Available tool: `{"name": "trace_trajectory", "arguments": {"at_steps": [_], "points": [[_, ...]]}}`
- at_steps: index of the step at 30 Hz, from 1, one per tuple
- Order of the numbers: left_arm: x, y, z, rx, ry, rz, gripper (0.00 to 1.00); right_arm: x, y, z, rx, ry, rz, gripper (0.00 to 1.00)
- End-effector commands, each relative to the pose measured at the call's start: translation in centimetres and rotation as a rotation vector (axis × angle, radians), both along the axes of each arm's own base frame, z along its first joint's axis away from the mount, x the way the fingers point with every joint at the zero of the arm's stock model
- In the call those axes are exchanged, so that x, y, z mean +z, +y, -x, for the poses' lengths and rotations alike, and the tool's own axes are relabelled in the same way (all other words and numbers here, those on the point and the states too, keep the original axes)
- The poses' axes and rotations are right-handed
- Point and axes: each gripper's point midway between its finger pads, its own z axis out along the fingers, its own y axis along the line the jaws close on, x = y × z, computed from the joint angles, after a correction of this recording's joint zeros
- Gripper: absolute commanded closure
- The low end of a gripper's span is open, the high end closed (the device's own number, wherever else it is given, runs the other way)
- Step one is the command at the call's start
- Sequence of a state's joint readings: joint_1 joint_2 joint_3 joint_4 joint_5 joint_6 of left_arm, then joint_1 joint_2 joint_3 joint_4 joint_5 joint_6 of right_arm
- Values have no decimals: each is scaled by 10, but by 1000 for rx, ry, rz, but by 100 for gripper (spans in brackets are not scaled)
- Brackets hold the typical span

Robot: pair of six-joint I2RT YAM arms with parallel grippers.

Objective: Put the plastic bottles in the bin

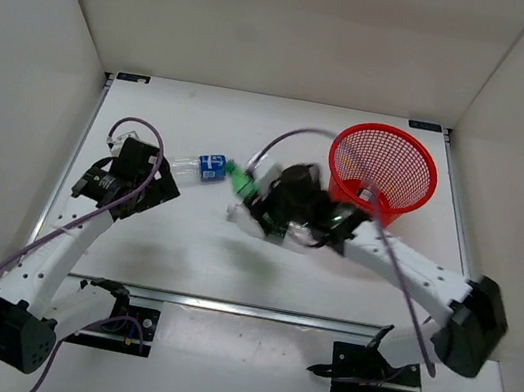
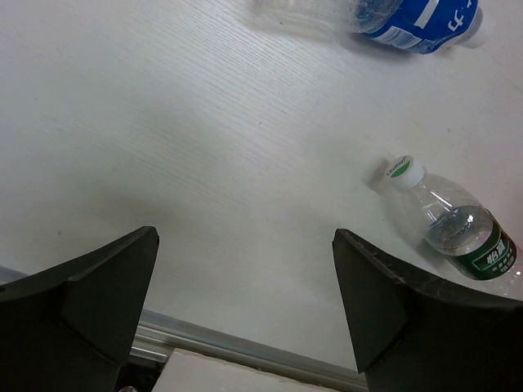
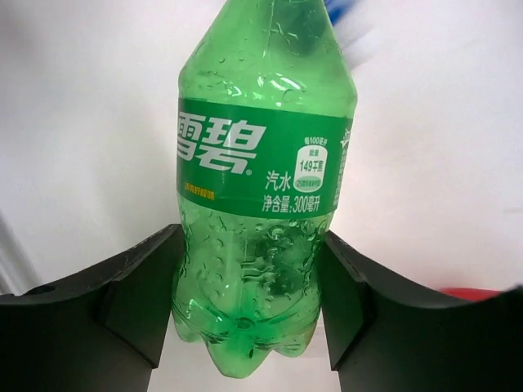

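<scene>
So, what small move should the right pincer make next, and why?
Probably lift the green bottle a little off the table. The right pincer is closed against both sides of the bottle's lower body, so the grip looks made, and the red bin close by has a rim that the bottle must clear.

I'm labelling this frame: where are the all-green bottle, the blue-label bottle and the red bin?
all-green bottle (image 3: 260, 163): right wrist view, on its green label.
blue-label bottle (image 2: 421, 18): left wrist view, on its blue label.
red bin (image 1: 401, 155): top view, on its inner mesh wall.
</scene>
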State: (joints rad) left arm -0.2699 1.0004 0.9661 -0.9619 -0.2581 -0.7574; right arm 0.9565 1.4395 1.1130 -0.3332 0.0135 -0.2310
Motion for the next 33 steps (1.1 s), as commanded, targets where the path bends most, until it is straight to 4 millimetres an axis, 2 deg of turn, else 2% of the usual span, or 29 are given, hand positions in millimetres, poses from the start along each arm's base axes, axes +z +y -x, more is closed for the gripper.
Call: {"name": "trace_trajectory", "arguments": {"at_steps": [1,2,3,5,6,8,9,10,13,14,15,17,19,20,21,22,23,24,25,27,28,29,33], "points": [[19,-7,-15,-23,-66,24,1,134,-58,-59,-137,-141,-345,58],[17,-8,-14,-34,-58,22,1,144,-85,-78,-204,-164,-365,56],[14,-7,-15,-26,-56,24,1,158,-102,-88,-259,-195,-397,54],[12,-8,-14,-35,-57,33,2,163,-156,-123,-423,-237,-394,54],[11,-8,-15,-35,-55,36,1,160,-165,-128,-465,-217,-397,54],[5,-10,-14,-47,-33,31,1,150,-198,-147,-542,-166,-402,53],[5,-10,-14,-51,-25,27,1,147,-203,-148,-565,-149,-415,49],[5,-9,-13,-48,-20,26,2,142,-213,-154,-600,-147,-418,40],[10,-7,-16,-53,-29,25,2,150,-223,-154,-663,-220,-373,22],[14,-6,-18,-44,-44,18,1,156,-222,-152,-680,-256,-355,11],[17,-7,-19,-52,-49,18,1,158,-221,-153,-684,-292,-323,4],[19,-3,-18,-46,-45,2,1,175,-218,-147,-673,-325,-333,1],[21,-2,-17,-55,-46,-8,2,180,-202,-138,-606,-308,-343,1],[21,-1,-16,-55,-47,-10,1,174,-184,-129,-537,-292,-324,1],[17,-1,-13,-63,-36,-15,2,164,-153,-114,-428,-261,-311,2],[18,1,-13,-54,-39,-10,2,162,-139,-106,-367,-272,-289,1],[15,-1,-10,-65,-27,-10,1,148,-108,-89,-258,-251,-255,2],[12,-1,-9,-66,-23,-6,1,125,-81,-70,-158,-193,-214,2],[9,0,-5,-69,-15,-5,1,112,-61,-52,-75,-162,-193,2],[7,0,-2,-69,-10,-3,2,69,-36,-35,17,-44,-135,2],[8,-1,-1,-81,-12,1,1,62,-33,-34,16,-19,-126,2],[5,-2,1,-83,-3,1,1,46,-25,-33,22,15,-97,2],[10,1,6,-78,-14,0,2,-10,-32,-60,-75,58,34,2]]}}
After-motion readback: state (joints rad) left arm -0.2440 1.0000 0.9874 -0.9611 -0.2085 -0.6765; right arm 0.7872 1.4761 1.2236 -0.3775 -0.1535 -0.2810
